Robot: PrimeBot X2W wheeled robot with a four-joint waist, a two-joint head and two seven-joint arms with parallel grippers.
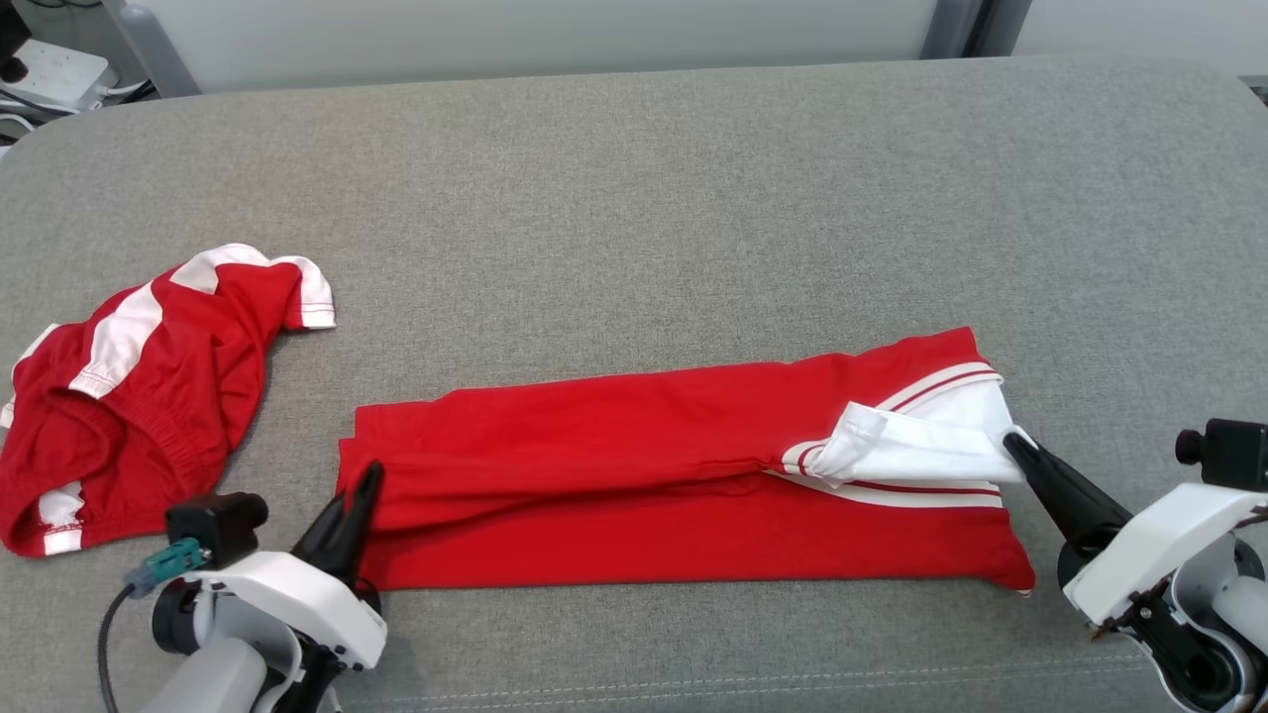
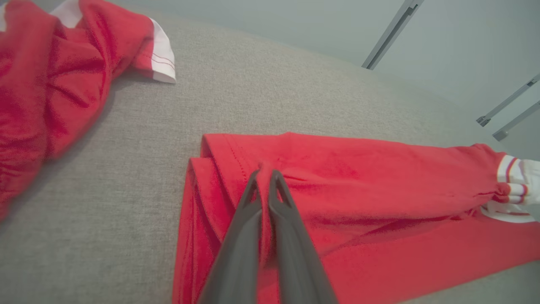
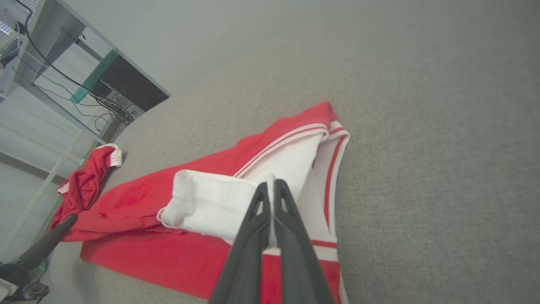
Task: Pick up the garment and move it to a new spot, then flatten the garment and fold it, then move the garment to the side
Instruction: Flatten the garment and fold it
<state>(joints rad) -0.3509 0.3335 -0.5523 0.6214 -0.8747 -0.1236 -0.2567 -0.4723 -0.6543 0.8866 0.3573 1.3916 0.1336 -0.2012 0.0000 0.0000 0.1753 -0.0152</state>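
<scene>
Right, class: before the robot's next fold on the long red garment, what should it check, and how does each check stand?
1. Left jaws pinching the red garment at its left end: ok.
2. Right jaws pinching its white flap: ok.
3. Garment lying flat: not ok, creased along the middle, flap bunched.
4. Crumpled second garment apart from it: ok.
5. Bare grey surface beyond it: ok.

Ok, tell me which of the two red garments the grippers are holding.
The long folded red garment at the centre: the left gripper pinches its red end, the right gripper its white part. The crumpled red garment lies apart, untouched.
</scene>
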